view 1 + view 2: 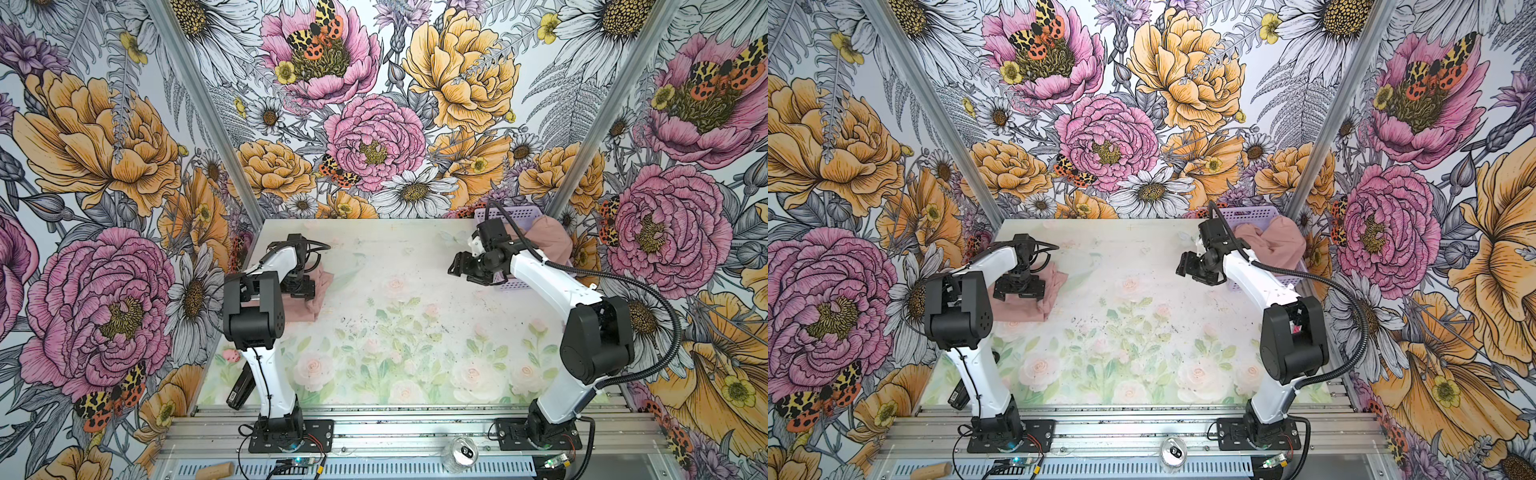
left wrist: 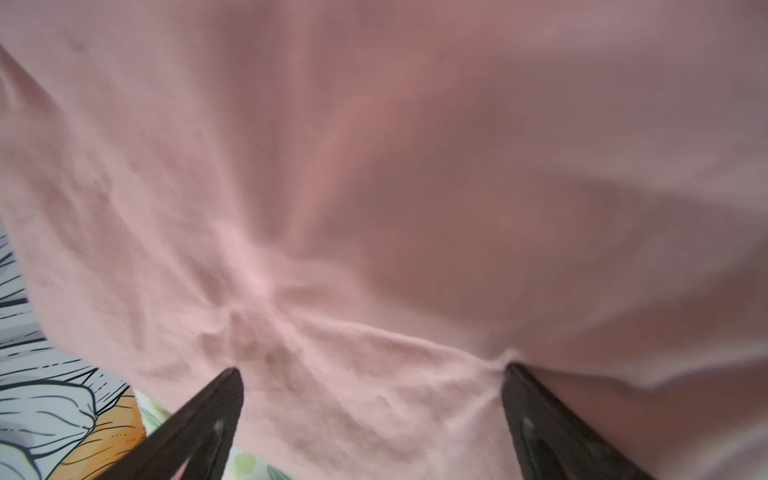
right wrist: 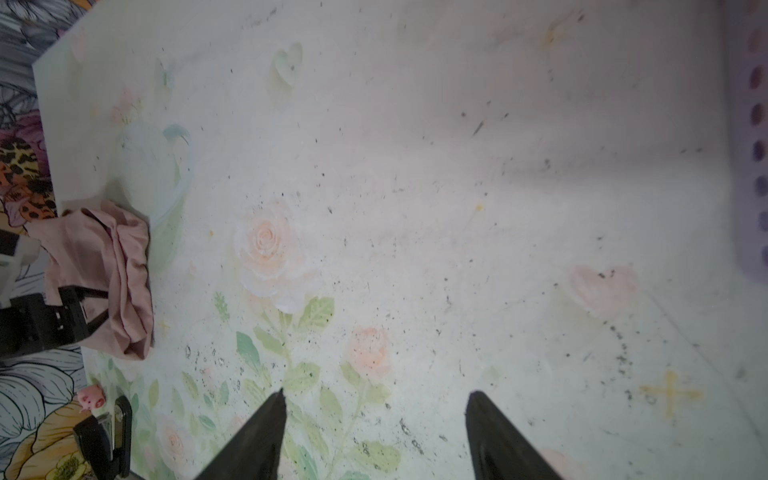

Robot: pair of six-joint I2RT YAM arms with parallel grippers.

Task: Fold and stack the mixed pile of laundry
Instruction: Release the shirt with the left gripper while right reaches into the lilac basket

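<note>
At the far left of the table (image 1: 415,332), a dusty-pink folded garment (image 1: 309,309) is lying flat on the floral surface, close to the left edge; in a top view it is showing as a roughly square bundle (image 1: 1034,309) with a rumpled right side. The left tool (image 1: 1019,294) is hanging directly over this garment, pointing down, with its two fingers spread as wide as they go. In the left wrist view the pink cloth (image 2: 374,187) is filling almost the whole picture, and both black fingertips (image 2: 224,399) are pressing against its wrinkled surface, gripping nothing between them.

The middle of the table is lying bare of laundry, speckled with dark flecks.

Further right, the right tool (image 1: 459,266) is hovering above the table, just left of the lavender basket (image 1: 513,216). Its fingers (image 3: 266,432) are standing well apart and are holding nothing, with only the printed table showing between them.

At the far right corner, the basket is holding the rest of the pile: a bunched pink garment (image 1: 1275,243) is heaping up over its rim, just behind the right arm
</note>
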